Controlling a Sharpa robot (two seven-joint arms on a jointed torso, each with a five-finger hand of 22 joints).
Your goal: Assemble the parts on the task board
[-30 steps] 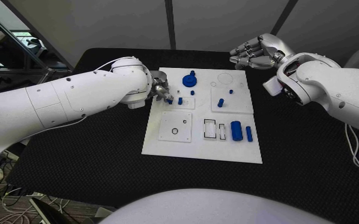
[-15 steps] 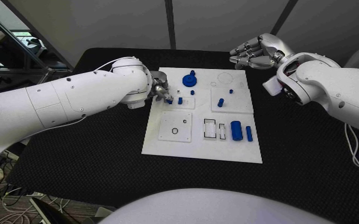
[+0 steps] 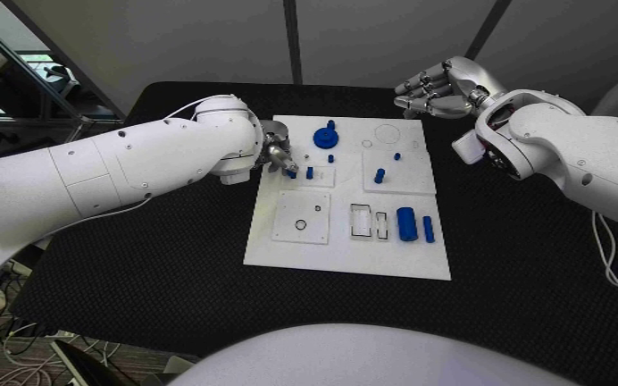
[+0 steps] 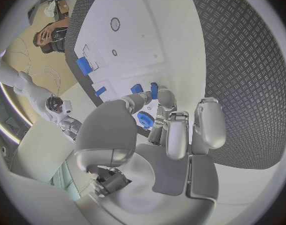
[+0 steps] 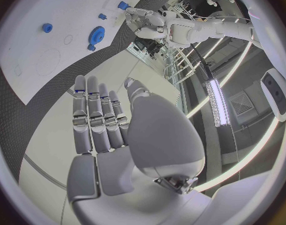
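The white task board [image 3: 347, 252] lies mid-table. My left hand [image 3: 276, 157] is at its left edge, thumb and a fingertip [image 4: 165, 97] pinching a small blue peg [image 4: 154, 90] that stands beside a second peg [image 3: 309, 172]. A blue gear [image 3: 326, 138] sits just beyond them and also appears behind the fingers [image 4: 145, 120]. My right hand [image 3: 438, 91] hovers off the board's far right corner, fingers apart, holding nothing [image 5: 105, 120]. A blue cylinder [image 3: 407, 224] and a thin blue bar [image 3: 428, 230] lie on the board's near right; another peg [image 3: 380, 176] stands mid-board.
A square plate with a small hole [image 3: 302, 218] and two rectangular slots [image 3: 370, 222] occupy the board's near half. A round outline [image 3: 387, 134] marks its far right. Black textured matting [image 3: 154, 261] surrounds the board on all sides.
My left arm has not moved; its hand stays at the pegs. The right hand has not moved.
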